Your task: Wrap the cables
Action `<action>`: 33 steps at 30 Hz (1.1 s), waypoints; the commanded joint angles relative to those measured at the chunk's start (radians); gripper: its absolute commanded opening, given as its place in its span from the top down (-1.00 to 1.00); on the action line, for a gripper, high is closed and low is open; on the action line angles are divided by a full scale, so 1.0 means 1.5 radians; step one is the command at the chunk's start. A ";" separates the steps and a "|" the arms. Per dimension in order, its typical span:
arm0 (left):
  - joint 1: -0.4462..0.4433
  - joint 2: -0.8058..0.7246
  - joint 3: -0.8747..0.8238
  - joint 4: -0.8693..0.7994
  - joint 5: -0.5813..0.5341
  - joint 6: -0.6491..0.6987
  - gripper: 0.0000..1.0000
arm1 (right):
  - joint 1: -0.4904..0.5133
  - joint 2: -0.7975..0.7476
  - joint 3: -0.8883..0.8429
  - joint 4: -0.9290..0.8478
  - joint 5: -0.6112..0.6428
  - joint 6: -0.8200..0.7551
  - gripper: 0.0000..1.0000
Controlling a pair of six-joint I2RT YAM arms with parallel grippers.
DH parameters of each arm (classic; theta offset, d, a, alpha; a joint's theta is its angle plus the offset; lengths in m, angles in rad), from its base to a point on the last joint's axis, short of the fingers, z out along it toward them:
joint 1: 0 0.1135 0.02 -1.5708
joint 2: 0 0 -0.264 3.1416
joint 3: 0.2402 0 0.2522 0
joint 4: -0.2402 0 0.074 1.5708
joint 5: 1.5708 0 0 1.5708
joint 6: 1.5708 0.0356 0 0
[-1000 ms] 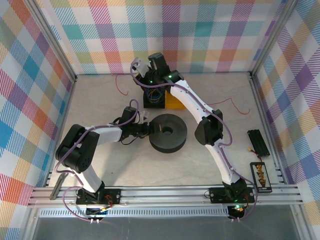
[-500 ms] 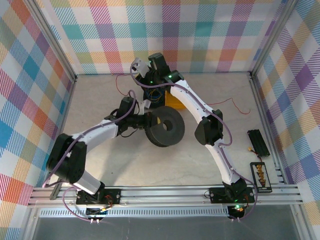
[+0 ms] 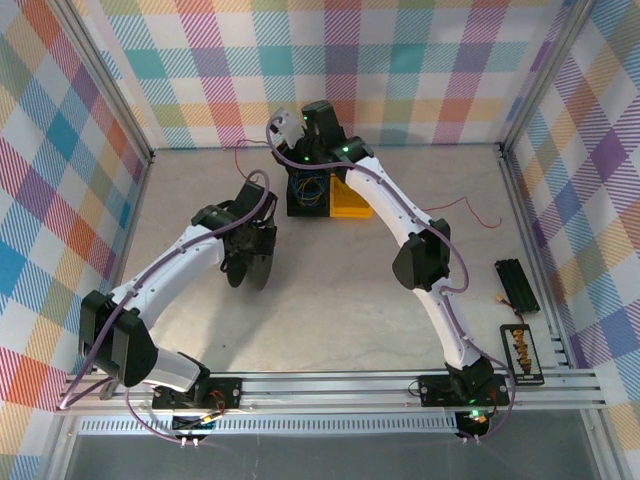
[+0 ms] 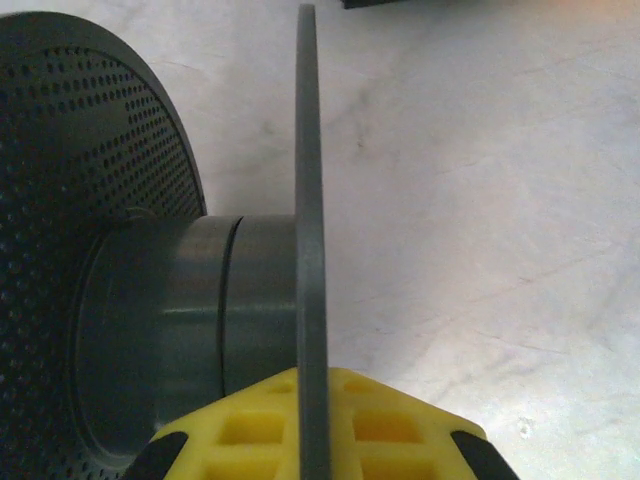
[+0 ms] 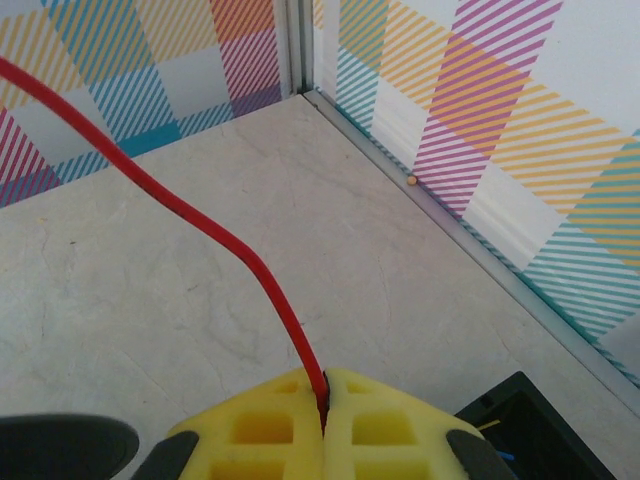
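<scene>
Top view first: the left end effector (image 3: 252, 255) sits left of centre, clamped on the black round plastic spool (image 3: 258, 270). The spool is tipped up on its edge instead of lying flat on the pale marbled worktop (image 3: 330, 300), and my guess is that's to leave the hub reachable for winding. The right end effector (image 3: 290, 135) is up at top centre, just above the black open box (image 3: 308, 192) and yellow block (image 3: 352, 205). The long hair-thin red-orange wire (image 3: 455, 202) trails loose on the worktop, one stretch left of top centre and another at right centre, so nothing looks wound yet. Left wrist view: the yellow pads (image 4: 250, 430) grip the spool's thin flange (image 4: 308, 200), seen edge-on, with the bare dark hub (image 4: 170, 320) to its left. Right wrist view: that end effector (image 5: 325, 410) is pinched together on the red wire (image 5: 200, 215), which climbs to the upper left. A tight pinch like that probably lets it lead the wire over to the hub.
</scene>
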 commanded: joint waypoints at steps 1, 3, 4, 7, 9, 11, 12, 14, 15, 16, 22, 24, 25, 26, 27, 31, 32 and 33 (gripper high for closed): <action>-0.009 0.035 0.017 -0.044 -0.066 0.012 1.00 | -0.004 -0.037 0.004 -0.009 0.005 0.017 1.00; -0.008 0.045 0.019 -0.035 -0.059 0.012 1.00 | -0.005 -0.036 0.003 -0.013 0.005 0.017 1.00; -0.009 0.046 0.021 -0.033 -0.058 0.012 1.00 | -0.006 -0.037 0.003 -0.014 0.005 0.017 1.00; -0.009 0.044 0.025 -0.035 -0.056 0.012 0.90 | -0.007 -0.036 0.003 -0.018 0.004 0.016 1.00; -0.009 0.036 0.031 -0.041 -0.057 0.020 0.72 | -0.007 -0.036 0.003 -0.020 0.002 0.017 1.00; -0.007 0.025 0.037 -0.043 -0.064 0.027 0.55 | -0.008 -0.034 0.003 -0.019 -0.001 0.019 1.00; -0.008 0.021 0.045 -0.050 -0.068 0.033 0.47 | -0.008 -0.034 0.003 -0.018 -0.002 0.021 1.00; -0.007 0.018 0.060 -0.064 -0.078 0.041 0.37 | -0.008 -0.033 0.003 -0.018 -0.005 0.024 1.00; -0.007 0.017 0.072 -0.073 -0.081 0.045 0.30 | -0.008 -0.032 0.003 -0.018 -0.007 0.025 1.00; -0.006 0.015 0.078 -0.078 -0.087 0.049 0.23 | -0.008 -0.031 0.003 -0.019 -0.009 0.026 1.00; 0.017 -0.042 0.137 -0.123 -0.111 0.071 -0.34 | -0.008 -0.031 0.003 -0.029 -0.012 0.023 1.00; 0.055 -0.087 0.144 -0.131 -0.079 0.074 -0.58 | -0.008 -0.031 0.002 -0.035 -0.017 0.021 1.00; 0.080 -0.104 0.140 -0.133 -0.057 0.075 -0.72 | -0.008 -0.031 0.002 -0.038 -0.020 0.020 1.00; 0.112 -0.121 0.131 -0.137 -0.025 0.077 -0.83 | -0.008 -0.032 0.001 -0.042 -0.025 0.018 1.00; 0.143 -0.132 0.117 -0.143 -0.003 0.078 -0.91 | -0.008 -0.032 0.000 -0.044 -0.028 0.018 1.00; 0.193 -0.151 0.047 -0.154 0.038 0.073 -0.98 | -0.008 -0.036 -0.021 -0.031 -0.039 0.022 1.00; 0.193 -0.154 0.027 -0.148 0.053 0.067 -0.90 | -0.008 -0.035 -0.025 -0.027 -0.041 0.023 1.00; 0.193 -0.154 0.008 -0.139 0.067 0.061 -0.77 | -0.008 -0.034 -0.025 -0.025 -0.045 0.027 1.00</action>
